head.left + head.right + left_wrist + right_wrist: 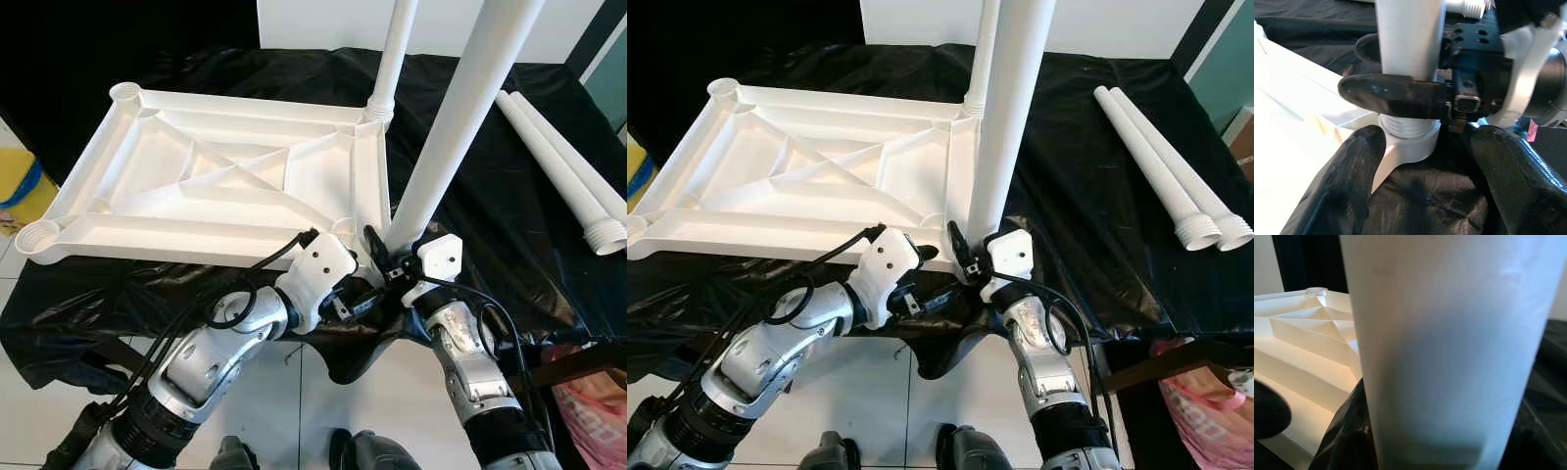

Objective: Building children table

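The tabletop (211,181) lies upside down on the black sheet (470,196). One leg (394,59) stands in its far right corner socket. A second leg (460,117) stands in the near right socket (1410,144), thread showing at the collar.

My right gripper (380,257) is clamped on this leg just above the socket. My left gripper (338,305) waits beside the socket, fingers (1347,181) apart and holding nothing.

Handling, as I judge it: the leg is hollow plastic, light, stiff and smooth, so it may slip while turned. I grip low, near the thread, where leverage on the socket is least. Two spare legs (558,171) lie on the sheet, well right of the tabletop.
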`<state>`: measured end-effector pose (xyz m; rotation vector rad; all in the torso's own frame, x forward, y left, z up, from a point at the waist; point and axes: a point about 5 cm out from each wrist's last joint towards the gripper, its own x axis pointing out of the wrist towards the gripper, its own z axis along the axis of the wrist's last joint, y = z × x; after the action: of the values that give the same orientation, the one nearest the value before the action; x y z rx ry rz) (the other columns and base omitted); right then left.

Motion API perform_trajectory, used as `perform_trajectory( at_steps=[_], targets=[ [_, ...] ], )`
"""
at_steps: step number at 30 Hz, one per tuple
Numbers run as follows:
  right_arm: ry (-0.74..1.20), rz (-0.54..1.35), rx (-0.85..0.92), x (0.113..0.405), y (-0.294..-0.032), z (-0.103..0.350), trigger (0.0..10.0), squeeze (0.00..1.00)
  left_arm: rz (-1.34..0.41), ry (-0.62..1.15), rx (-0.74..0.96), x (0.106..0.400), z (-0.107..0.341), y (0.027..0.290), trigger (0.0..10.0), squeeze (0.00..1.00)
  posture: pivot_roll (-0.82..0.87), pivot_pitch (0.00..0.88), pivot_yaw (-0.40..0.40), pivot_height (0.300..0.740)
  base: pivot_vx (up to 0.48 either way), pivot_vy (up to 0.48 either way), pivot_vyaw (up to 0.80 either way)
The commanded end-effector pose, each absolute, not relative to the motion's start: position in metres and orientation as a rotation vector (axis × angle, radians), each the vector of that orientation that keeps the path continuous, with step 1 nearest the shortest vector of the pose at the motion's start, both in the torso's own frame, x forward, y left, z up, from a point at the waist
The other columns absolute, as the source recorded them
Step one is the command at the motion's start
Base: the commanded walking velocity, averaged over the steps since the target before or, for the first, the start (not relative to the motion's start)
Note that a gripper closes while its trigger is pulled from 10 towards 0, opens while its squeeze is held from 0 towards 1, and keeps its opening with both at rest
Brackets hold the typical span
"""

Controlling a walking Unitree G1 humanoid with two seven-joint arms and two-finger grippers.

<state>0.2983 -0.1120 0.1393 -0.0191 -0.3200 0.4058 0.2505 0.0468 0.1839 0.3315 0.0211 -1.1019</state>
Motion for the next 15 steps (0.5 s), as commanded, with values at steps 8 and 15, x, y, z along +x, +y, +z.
perform_trajectory(
  at_steps=[8,15],
  targets=[
    [-0.111,0.348,0.096,0.3007,-0.1136,0.1089,10.0,0.0,-1.192,0.036,0.351,0.2444,0.184,0.0425,10.0,0.0,0.04,0.206,-0.053,0.74,0.0,0.0,0.0],
    [-0.098,0.291,0.091,0.298,-0.1176,0.1051,10.0,0.0,-1.192,0.035,0.358,0.2437,0.1843,0.0426,10.0,0.0,0.04,0.206,-0.049,0.74,0.0,0.0,0.0]
  ],
)
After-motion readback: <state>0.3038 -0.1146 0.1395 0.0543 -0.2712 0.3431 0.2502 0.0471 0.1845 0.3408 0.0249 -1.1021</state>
